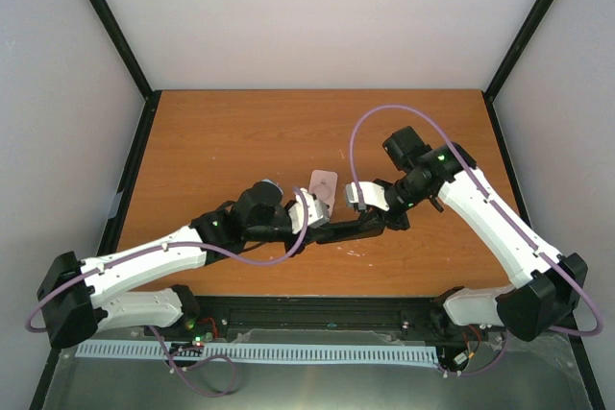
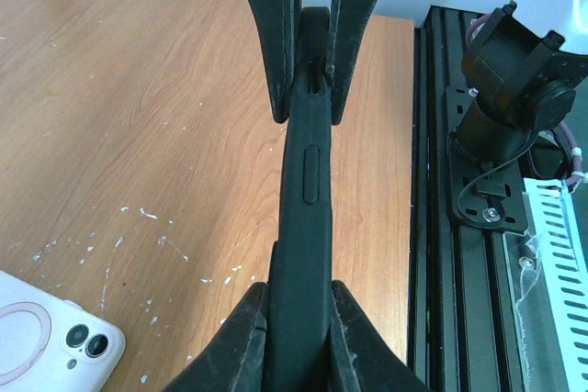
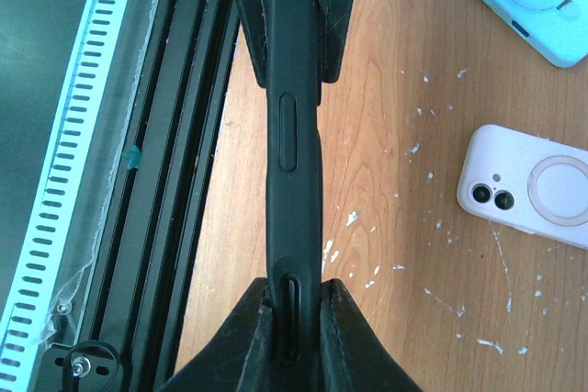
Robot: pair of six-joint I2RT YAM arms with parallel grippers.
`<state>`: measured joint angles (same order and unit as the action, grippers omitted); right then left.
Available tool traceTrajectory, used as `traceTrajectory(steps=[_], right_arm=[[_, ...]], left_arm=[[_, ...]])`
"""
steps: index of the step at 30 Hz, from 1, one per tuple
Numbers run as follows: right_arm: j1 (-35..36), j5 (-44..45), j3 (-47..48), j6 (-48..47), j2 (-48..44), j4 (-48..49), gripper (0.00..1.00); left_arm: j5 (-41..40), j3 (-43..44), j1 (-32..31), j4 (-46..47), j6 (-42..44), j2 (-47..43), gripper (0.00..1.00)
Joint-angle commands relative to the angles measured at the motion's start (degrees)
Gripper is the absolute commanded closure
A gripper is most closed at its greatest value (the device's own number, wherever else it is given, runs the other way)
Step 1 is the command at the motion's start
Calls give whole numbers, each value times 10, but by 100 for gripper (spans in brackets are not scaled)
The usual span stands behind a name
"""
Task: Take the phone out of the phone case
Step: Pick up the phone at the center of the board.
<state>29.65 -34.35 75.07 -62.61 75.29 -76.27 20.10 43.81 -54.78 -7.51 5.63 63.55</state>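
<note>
Phone case (image 1: 346, 229) is hanging edge-on over the 6 o'clock part of the table (image 1: 240, 141), its long axis running 9-to-3 o'clock, with the left gripper (image 2: 299, 298) pinching the 9 o'clock end and the right gripper (image 3: 296, 293) pinching the 3 o'clock end.

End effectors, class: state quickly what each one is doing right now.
Left end effector: closed, holding one end of the black phone case.
Right end effector: closed, holding the case's other end.
</note>
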Motion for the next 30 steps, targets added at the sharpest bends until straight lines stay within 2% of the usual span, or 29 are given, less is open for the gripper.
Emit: traceTrajectory(steps=[1,3,4,5,8,11,13,15,19,22,23,27,30], right_arm=[[-18,-48,20,35,29,-2,95],[-48,-87,43,26,44,-21,96],[-68,-108,61,18,55,-35,96],[-89,-134,77,6,65,-52,96],[-161,-213,135,-14,108,-97,96],[-218,-323,175,22,132,-98,94],[-243,-388,175,32,138,-98,94],[-256,-440,161,60,141,-72,94],[-263,-552,70,227,130,70,94],[-263,-548,39,227,118,85,94],[-263,-528,34,241,112,101,94],[-264,-480,-21,439,61,286,96],[-261,-422,-54,512,22,370,96]], left_arm=[[-26,11,41,114,-59,-50,77],[-55,5,60,137,-91,-64,46],[-56,5,82,146,-109,-69,33],[-48,7,105,154,-132,-72,25],[-37,3,172,206,-218,-72,11],[-14,-40,225,328,-338,-72,1],[3,-82,240,441,-423,-52,1],[48,-111,241,566,-476,-1,7],[208,-77,239,717,-524,124,33],[236,-69,233,808,-557,179,31],[244,-62,229,815,-557,188,30],[261,-30,192,766,-498,197,30],[254,-7,175,728,-488,213,26]])
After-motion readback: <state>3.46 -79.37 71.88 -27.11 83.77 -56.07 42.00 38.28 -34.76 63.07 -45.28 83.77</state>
